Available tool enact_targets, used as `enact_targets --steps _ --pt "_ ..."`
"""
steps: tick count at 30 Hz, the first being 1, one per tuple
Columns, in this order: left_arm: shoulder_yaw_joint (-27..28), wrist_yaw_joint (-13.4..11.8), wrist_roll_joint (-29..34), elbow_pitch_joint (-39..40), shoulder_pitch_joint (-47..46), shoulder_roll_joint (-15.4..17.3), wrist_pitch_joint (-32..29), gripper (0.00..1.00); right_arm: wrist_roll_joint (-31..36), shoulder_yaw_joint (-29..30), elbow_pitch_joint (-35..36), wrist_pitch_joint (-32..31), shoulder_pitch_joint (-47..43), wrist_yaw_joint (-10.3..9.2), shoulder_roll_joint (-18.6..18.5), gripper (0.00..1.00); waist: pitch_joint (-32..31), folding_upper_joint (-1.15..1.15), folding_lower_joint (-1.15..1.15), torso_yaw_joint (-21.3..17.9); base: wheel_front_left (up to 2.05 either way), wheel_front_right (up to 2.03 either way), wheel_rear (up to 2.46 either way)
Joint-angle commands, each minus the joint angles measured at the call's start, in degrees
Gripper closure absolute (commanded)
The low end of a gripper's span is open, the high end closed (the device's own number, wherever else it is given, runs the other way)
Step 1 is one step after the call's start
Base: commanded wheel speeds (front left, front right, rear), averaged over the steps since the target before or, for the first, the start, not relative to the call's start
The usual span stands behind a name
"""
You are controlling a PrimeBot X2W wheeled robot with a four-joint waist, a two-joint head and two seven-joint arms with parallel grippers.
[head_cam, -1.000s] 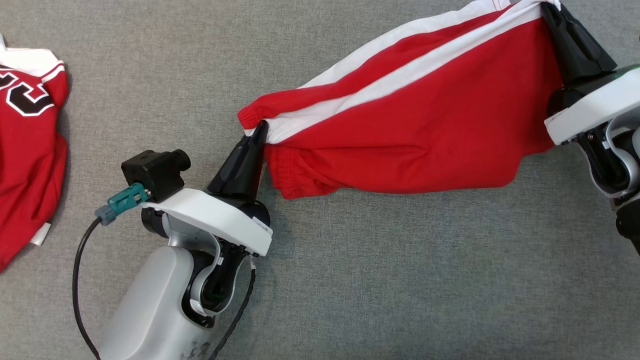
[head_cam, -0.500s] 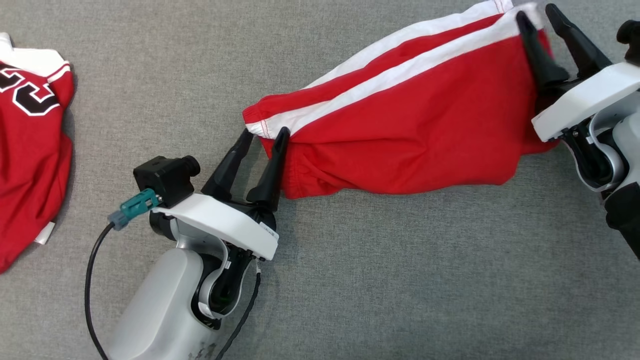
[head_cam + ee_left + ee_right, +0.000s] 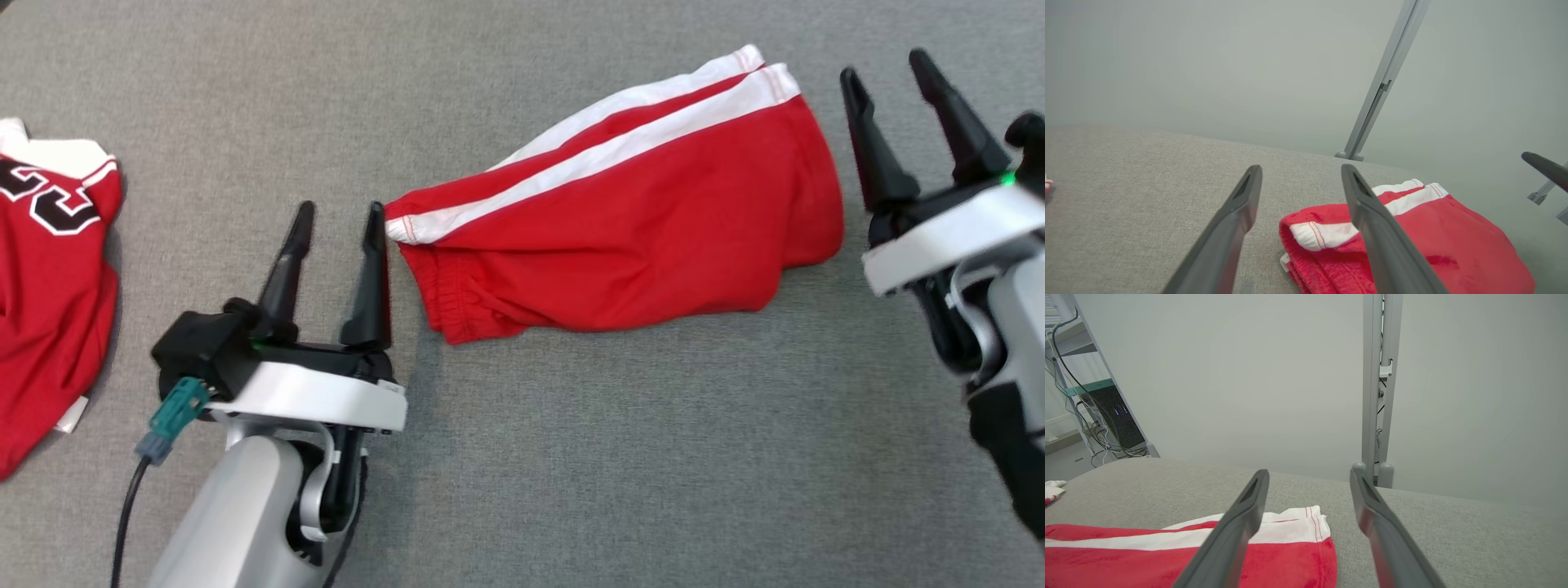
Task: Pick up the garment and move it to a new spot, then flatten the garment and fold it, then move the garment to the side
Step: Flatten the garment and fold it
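At the far left, at 9 o'clock on the grey worktop [image 3: 571,457], lies a red jersey [image 3: 49,286] with black and white marks. It is well apart from the job, so I think it just waits there.

Next come the left jaws. They are spread wide and hold nothing. Their two dark fingers [image 3: 371,269] point to 12 o'clock. The red shorts [image 3: 637,237] with white stripes start just beside the right-hand finger, at about 2 o'clock from it. I cannot tell if the cloth touches it.

The shorts rest on the worktop by themselves, in the middle, slanting from 8 o'clock up to 2 o'clock. I think they lie stretched long like this because each end sits next to one pair of jaws. The lower edge looks puffy, so they seem to need flattening before any fold.

At the right, the right jaws are spread wide and grip nothing. They point to about 11 o'clock. The striped end of the shorts is near them, at 9 o'clock, with a strip of bare worktop between.
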State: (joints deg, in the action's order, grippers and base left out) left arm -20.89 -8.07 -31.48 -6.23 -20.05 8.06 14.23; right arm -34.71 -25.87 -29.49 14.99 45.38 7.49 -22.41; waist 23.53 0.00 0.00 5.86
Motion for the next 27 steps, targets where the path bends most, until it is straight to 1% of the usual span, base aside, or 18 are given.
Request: enact_targets --steps 1,4,5,10,17,27 --pt "1.88 -1.17 1.60 0.92 0.94 0.74 0.62 0.00 3.57 3.59 2.78 0.24 -4.43 0.02 1.63 0.00 -2.11 0.00 0.00 -1.55 0.00 0.00 0.00" --pt "3.94 -2.45 3.32 1.27 2.07 1.59 0.91 0.00 7.43 7.78 6.38 0.24 -9.78 0.02 4.03 0.00 -3.84 0.00 0.00 -2.73 0.00 0.00 0.00" --pt "3.94 -2.45 3.32 1.27 2.07 1.59 0.91 0.00 7.43 7.78 6.38 0.24 -9.78 0.02 4.03 0.00 -3.84 0.00 0.00 -2.73 0.00 0.00 0.00" --pt "7.05 -3.46 4.87 1.04 4.61 2.68 1.03 0.00 11.67 11.75 10.65 0.25 -17.05 0.02 6.70 0.00 -6.04 0.00 0.00 -4.38 0.00 0.00 0.00" --pt "8.39 -2.60 5.44 -1.27 7.87 2.63 1.01 0.00 13.53 14.43 13.46 0.25 -22.86 0.02 8.77 0.00 -7.55 0.00 0.00 -5.63 0.00 0.00 0.00" --pt "8.54 -1.62 6.08 -2.56 7.00 2.28 1.02 0.00 13.43 14.91 13.54 0.26 -23.13 0.02 9.29 0.00 -7.79 0.00 0.00 -5.47 0.00 0.00 0.00"
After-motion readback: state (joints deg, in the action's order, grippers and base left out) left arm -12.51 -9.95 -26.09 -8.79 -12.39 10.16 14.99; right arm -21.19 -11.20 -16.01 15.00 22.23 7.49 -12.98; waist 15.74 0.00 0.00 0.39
